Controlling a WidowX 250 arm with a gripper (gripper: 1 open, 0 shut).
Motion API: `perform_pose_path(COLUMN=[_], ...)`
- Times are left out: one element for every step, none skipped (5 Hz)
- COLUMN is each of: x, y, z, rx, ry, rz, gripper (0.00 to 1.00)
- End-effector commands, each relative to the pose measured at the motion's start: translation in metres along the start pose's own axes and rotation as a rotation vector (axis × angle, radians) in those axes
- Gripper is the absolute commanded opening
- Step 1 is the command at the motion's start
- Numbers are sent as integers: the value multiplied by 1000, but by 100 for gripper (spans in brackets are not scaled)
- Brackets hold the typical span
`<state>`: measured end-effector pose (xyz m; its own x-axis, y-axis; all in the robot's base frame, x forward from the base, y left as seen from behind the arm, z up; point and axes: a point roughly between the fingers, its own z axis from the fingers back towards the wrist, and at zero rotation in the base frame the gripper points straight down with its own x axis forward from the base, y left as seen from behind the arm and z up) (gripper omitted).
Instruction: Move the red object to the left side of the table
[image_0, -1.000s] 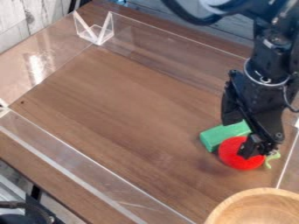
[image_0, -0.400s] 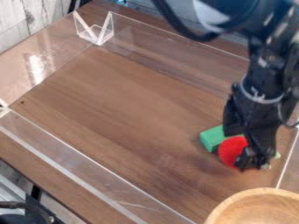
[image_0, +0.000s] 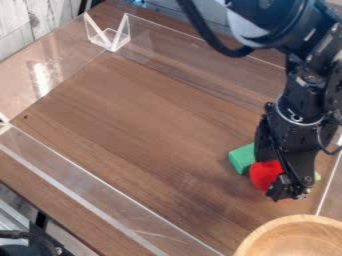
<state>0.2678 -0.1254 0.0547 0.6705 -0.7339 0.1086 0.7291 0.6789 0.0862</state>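
The black fingers stand wide open over the red fuzzy toy fruit, beside a green block on the counter.

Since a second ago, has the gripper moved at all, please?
Yes. The gripper has come down over the red object, covering more of it, judged against the green block, which has stayed put.

the black hand points straight down over the red object, its fingers spread wide on either side. a green block lies touching it on the dark wood desk; a light wooden bowl sits nearby.
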Motion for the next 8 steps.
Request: perform_pose_path(x=[13, 15, 17, 17, 16, 16, 16, 15], y=[4, 5, 7, 8, 10, 12, 13, 14], z=[14, 12, 11, 9, 9, 8, 7, 6], rx=[22, 23, 30, 35, 41, 47, 52, 59], ry=[-39, -37, -38, -35, -34, -33, -33, -33], rz=[-9, -12, -16, -16, -16, -16, -18, -18], gripper=[100, 100, 100, 100, 100, 100, 100, 100])
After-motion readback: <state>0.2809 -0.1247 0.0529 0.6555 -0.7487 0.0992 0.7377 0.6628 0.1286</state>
